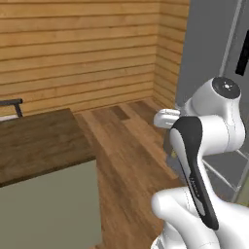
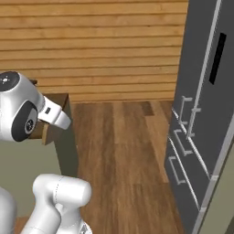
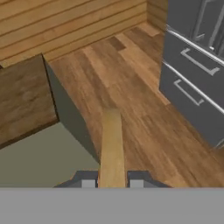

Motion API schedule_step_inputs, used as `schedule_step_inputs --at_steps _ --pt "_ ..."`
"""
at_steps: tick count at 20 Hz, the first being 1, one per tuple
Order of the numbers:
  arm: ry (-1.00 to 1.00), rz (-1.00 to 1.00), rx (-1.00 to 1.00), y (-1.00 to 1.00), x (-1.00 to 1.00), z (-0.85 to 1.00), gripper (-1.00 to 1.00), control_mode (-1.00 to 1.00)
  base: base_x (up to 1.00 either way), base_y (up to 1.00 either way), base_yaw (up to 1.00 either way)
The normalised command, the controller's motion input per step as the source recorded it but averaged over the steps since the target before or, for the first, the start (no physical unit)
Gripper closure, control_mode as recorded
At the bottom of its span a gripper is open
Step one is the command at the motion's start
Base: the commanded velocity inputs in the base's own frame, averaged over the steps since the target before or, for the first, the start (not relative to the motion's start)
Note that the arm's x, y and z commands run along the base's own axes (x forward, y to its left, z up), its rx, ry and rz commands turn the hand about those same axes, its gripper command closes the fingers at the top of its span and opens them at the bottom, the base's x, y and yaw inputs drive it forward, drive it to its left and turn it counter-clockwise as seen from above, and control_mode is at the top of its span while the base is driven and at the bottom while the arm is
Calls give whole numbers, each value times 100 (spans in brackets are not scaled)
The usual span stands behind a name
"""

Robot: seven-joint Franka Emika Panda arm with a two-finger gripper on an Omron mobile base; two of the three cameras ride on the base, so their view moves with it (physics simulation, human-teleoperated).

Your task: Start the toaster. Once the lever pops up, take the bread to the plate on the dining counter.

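Hand view had gripper (image 3: 112,183) clamped on bread (image 3: 111,148) – slice edge-on between fingertips, dining counter (image 3: 24,98) off to its left.

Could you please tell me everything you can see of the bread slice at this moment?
The bread shows in the hand view edge-on: a thin tan-brown slab with a slightly darker crust edge, rising straight from between the two jaws of the gripper, which are shut on its lower end. It is held off the ground, above the wooden floor, beside the corner of the dark wood counter. Nothing else touches it. Its flat faces are hidden.
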Motion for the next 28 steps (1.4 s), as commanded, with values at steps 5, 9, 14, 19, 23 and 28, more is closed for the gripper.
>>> schedule_step_inputs --at_steps 5,9,14,19,23,28 --pt "0 0 0 0 0 0 100 100 100 -57 45" --pt "0 0 0 0 0 0 100 100 100 -56 42" --pt "0 0 0 0 0 0 100 100 100 -37 34" --pt "0 0 0 0 0 0 100 100 100 -32 29" --pt "0 0 0 0 0 0 100 100 100 -30 27" --pt "0 0 0 0 0 0 100 100 100 -29 28"
